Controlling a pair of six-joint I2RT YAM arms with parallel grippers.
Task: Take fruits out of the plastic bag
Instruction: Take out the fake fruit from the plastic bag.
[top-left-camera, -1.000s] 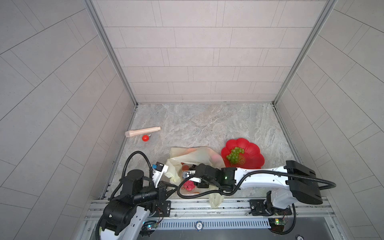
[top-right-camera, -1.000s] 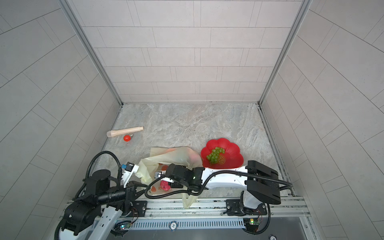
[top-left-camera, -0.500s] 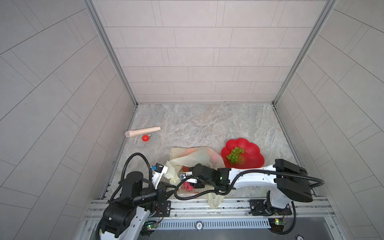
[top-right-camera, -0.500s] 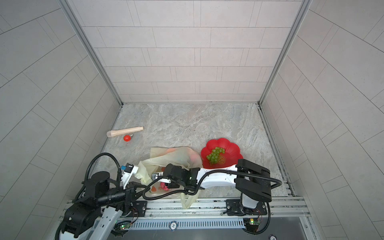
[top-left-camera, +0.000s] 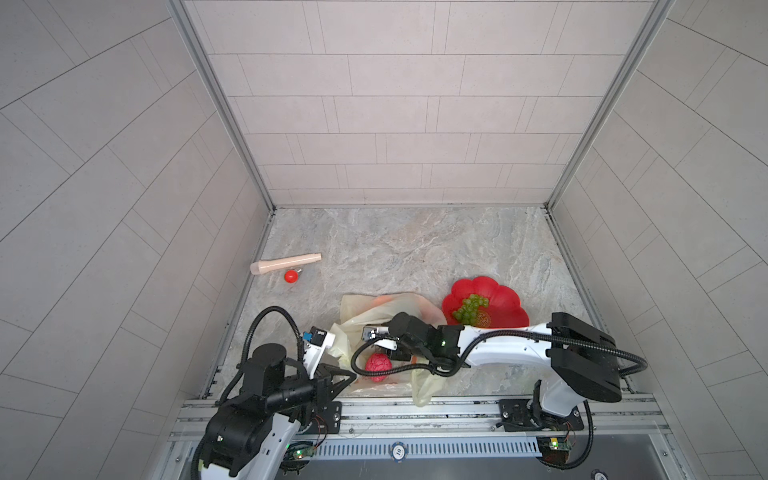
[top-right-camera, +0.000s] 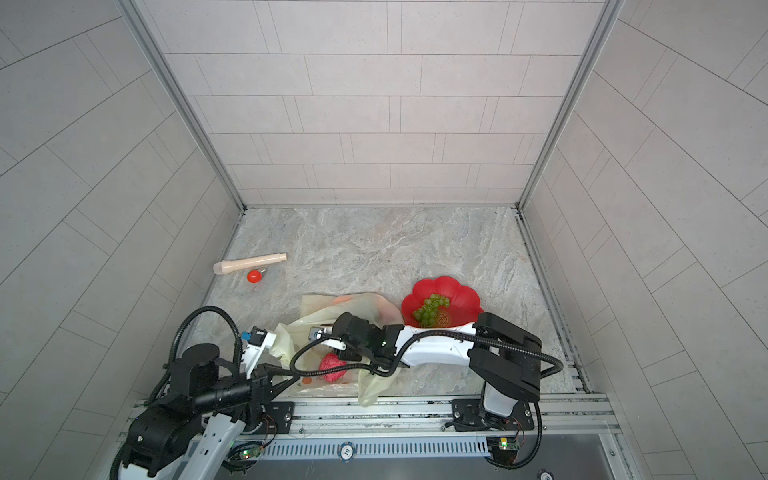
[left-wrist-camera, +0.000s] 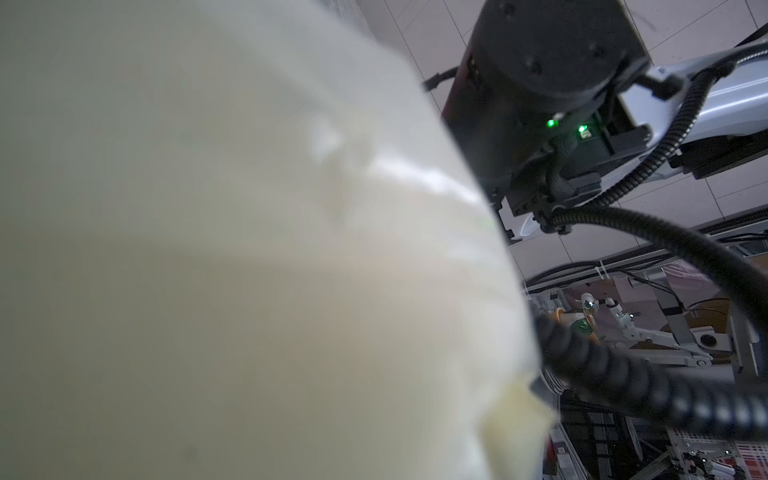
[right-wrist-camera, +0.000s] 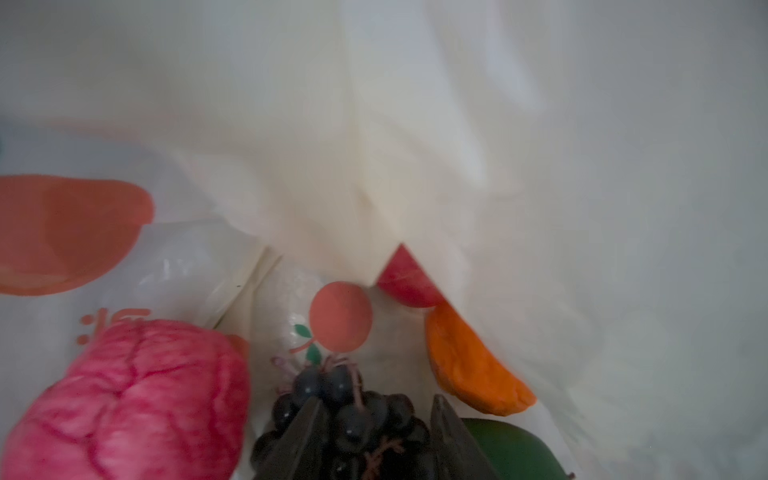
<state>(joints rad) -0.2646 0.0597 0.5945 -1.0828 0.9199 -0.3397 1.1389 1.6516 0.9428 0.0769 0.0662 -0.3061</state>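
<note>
You're looking at a three-sided booth: pale grey tiled walls (top-left-camera: 395, 124) left, back and right, with aluminium corner posts (top-left-camera: 219, 99) at the back seams. The floor (top-left-camera: 415, 249) is a grey-beige marble-look slab. A slotted aluminium rail (top-left-camera: 465, 405) runs along the near edge. Light is even and diffuse, with soft shadows.

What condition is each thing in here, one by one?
plastic bag, open, lying on the table
green grape bunch, out, on the red plate
dark purple grape bunch, inside bag, gripped
pink wrinkly fruit, inside bag
orange, inside bag
left gripper, shut on bag's edge
right gripper, shut on that bunch
</note>
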